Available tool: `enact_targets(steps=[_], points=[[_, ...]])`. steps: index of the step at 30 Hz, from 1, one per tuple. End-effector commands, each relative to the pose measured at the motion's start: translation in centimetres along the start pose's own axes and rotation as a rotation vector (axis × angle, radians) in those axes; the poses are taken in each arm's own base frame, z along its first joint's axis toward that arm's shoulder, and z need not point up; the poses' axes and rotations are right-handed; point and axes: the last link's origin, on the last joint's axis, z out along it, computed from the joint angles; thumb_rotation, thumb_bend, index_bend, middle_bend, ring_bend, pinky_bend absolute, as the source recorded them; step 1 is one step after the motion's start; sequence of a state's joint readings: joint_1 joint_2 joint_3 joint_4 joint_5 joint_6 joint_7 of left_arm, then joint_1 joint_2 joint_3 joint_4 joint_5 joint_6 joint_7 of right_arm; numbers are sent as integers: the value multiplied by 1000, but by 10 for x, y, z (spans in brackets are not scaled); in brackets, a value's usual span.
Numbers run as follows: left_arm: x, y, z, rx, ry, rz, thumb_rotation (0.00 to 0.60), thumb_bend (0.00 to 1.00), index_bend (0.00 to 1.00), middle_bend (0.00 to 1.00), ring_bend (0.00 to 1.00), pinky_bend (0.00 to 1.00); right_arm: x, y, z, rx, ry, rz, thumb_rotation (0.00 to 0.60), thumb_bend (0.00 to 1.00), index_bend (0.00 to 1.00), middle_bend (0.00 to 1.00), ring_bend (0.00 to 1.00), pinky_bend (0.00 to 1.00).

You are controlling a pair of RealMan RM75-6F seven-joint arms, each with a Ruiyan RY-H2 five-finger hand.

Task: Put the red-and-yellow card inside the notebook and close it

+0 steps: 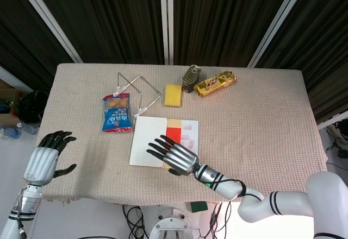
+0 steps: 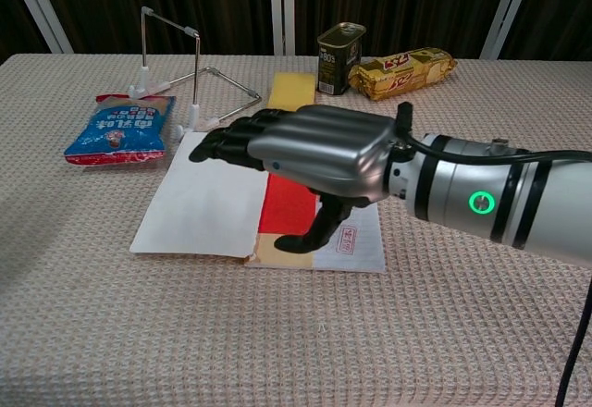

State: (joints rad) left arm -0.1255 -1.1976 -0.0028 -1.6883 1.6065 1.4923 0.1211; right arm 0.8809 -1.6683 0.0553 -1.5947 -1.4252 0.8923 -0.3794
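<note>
The notebook (image 2: 208,203) is seen lying open and flat near the middle of the table, with the red-and-yellow card (image 2: 287,205) laid on its right page beside the spine, its long axis running front to back. The right hand (image 2: 310,148) is held above the pages, fingers extended and spread, nothing gripped. The left hand (image 1: 46,157) is seen over the table's left edge, fingers apart and empty.
</note>
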Motion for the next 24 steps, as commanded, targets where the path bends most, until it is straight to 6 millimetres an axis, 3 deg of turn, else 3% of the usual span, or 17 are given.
enact_targets(steps=[1, 7, 24], points=[[0, -1, -2, 3, 0, 0, 600, 39, 282, 212, 163, 209, -6, -24, 24, 1, -11, 45, 600, 265, 0, 0, 0, 0], [0, -5, -5, 15, -2, -3, 600, 39, 282, 213, 163, 208, -18, -38, 48, -32, -20, 26, 600, 265, 0, 0, 0, 0], [-3, -13, -3, 30, -10, -13, 600, 39, 282, 213, 163, 208, -36, -42, 89, -104, -21, -9, 600, 279, 0, 0, 0, 0]])
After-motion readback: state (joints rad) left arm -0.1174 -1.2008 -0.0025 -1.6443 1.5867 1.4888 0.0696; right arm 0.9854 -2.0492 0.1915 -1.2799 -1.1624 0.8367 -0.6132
